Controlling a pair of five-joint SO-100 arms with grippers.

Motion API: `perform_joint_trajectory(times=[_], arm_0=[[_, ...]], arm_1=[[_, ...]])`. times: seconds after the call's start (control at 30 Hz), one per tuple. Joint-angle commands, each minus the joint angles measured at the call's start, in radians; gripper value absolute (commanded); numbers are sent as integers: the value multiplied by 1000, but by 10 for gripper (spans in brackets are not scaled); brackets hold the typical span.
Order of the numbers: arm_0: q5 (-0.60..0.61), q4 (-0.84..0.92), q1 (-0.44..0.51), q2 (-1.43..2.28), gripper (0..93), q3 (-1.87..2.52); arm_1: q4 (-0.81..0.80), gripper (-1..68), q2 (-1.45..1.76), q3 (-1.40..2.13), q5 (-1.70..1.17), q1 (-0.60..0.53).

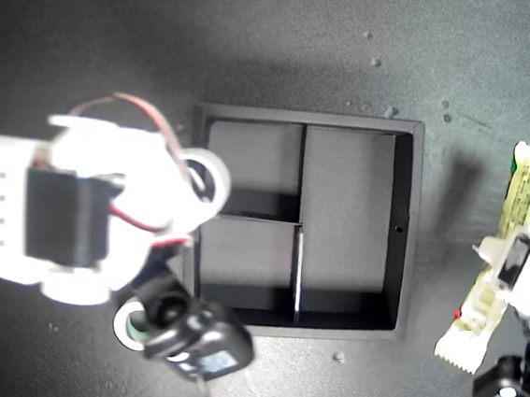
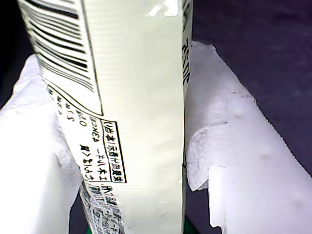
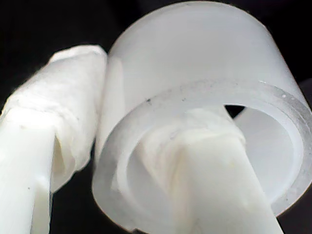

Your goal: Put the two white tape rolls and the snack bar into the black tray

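- On the exterior view's left, my second gripper (image 1: 201, 185) is clamped on a white tape roll (image 1: 213, 177), a translucent white ring with a wide round hole; in the second wrist view one finger (image 3: 214, 175) runs through the hole and the other finger (image 3: 58, 122) presses on the outer wall (image 3: 195, 48).
- That roll is at the left wall of the black tray (image 1: 408, 231), at the edge of a small compartment; whether it touches the tray I cannot tell.
- Below it, just outside the tray's lower left corner in the exterior view, lies the second tape roll (image 1: 127, 324), with a greenish inner rim, partly hidden by the arm.
- The tray is square and matte black, with two small compartments and one long one.
- On the exterior view's right, well clear of the tray, lies the snack bar (image 1: 509, 250), pale yellow-green with crimped ends; my first gripper (image 1: 512, 265) is closed across its middle, a white-wrapped finger (image 2: 234, 146) pressed to each side of the printed wrapper (image 2: 141, 97).
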Motion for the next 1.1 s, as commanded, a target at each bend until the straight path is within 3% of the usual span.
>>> perform_joint_trajectory(times=[0.0,0.3,0.77,0.87,1.07], arm_0=[[14,38,-12,-97,1,-287],[-9,38,-5,-127,1,-273],[-58,40,23,-132,15,-164],[-60,40,25,-115,115,-137],[-41,40,8,-80,151,-114]], arm_1=[[11,54,-55,-215,-163,-8],[98,59,-620,-992,-285,6],[43,70,-635,-997,-281,5],[60,140,-635,-994,-278,0],[124,259,-635,-992,-273,-2]])
